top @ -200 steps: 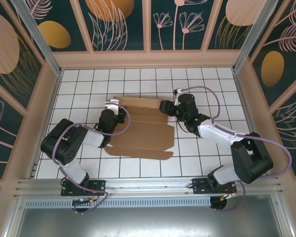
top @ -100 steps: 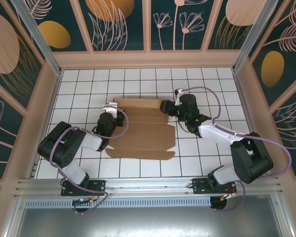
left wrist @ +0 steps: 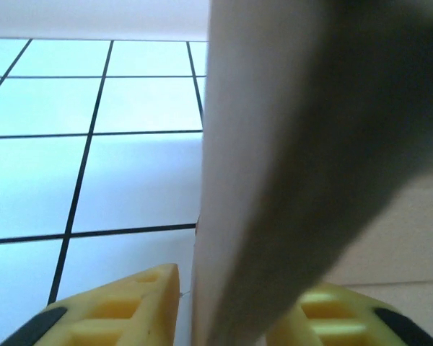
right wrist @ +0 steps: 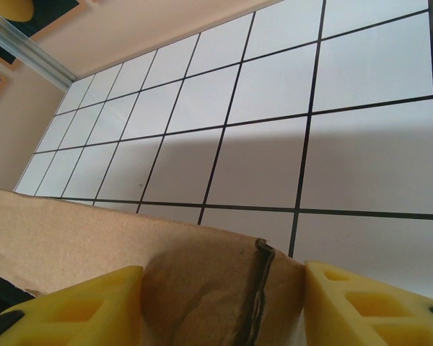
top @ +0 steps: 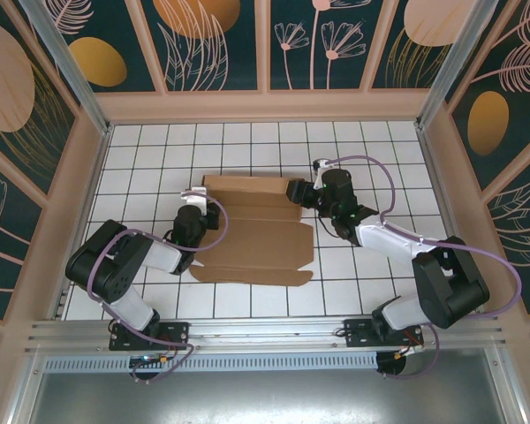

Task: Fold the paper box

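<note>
Left claw (top: 196, 198) sits at the left edge of the paper box (top: 261, 237). An upright flap (left wrist: 289, 144) stands between its yellow pads (left wrist: 123, 306), with a sliver of gap at one pad, so we cannot tell if it is pinched. Right claw (right wrist: 224, 292) pinches a folded flap (right wrist: 195, 274) at the box's far right corner. The box lies flat mid-tabletop (top: 371, 150), long axis left-right between the arms. We judge the left side flap folds next, and the left arm is nearer.

Top camera looks down from behind — wrist cameras sit close against the shared paper box (top: 256, 238)
</note>
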Motion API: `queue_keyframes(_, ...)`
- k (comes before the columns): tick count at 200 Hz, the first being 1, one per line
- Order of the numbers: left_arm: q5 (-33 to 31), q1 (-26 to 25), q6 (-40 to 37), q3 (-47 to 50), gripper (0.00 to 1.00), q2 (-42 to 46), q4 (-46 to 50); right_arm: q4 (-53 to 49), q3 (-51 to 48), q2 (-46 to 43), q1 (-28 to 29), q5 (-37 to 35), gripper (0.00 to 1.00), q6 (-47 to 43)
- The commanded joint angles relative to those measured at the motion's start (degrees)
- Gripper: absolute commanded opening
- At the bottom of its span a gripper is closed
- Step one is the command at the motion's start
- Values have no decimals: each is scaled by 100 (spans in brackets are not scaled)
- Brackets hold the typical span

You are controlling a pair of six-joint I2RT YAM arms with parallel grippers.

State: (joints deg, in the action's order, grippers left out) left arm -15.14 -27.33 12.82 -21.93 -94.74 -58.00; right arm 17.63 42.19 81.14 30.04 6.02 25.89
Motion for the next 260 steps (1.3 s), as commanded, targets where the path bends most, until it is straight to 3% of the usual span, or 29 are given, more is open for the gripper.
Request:
queue_keyframes(1, -17, -18, 34, 68, 23, 53, -164, -515, -222, 94, -9, -17, 54, 21)
queue_keyframes(30, 81, -18, 10, -70, 5, -37, -120, -529, -196, 101, 95, -46, 54, 8)
queue_keyframes(69, -180, -26, 10, -308, 0, -155, 123, -686, -150, 16, 273, -242, 55, 56)
queue_keyframes(118, -1160, -183, 371, -563, 2, -425, 560, -829, 12, 23, 517, -432, 55, 73)
queue_keyframes(150, -961, -202, 555, -531, 9, -614, 409, -909, 69, 179, 546, -544, 55, 32)
queue_keyframes(183, -584, -202, 546, -318, 33, -379, 218, -963, 70, 154, 405, -531, 54, -27)
queue_keyframes(199, -484, -202, 577, -165, 43, 149, 258, -978, 111, 95, 345, -474, 55, -73)
queue_keyframes(260, -552, -201, 1190, 266, 48, 1509, 931, -920, 164, 146, 287, -476, 56, -102)
